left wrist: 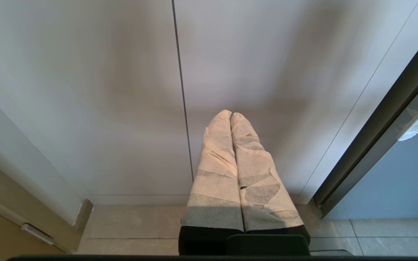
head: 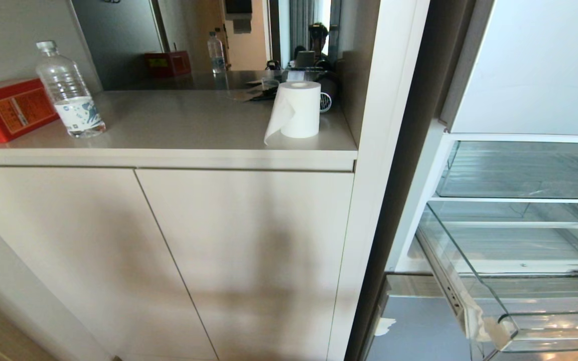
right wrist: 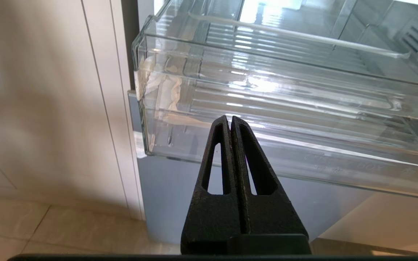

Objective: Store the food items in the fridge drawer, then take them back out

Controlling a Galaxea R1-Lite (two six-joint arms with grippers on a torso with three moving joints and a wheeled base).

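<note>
Fridge drawer [right wrist: 285, 119] just beyond right claw [right wrist: 230, 119]

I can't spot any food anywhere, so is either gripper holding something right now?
No. The right gripper is shut on nothing in front of the fridge drawer. The left gripper is shut and empty by the cabinet doors.
</note>
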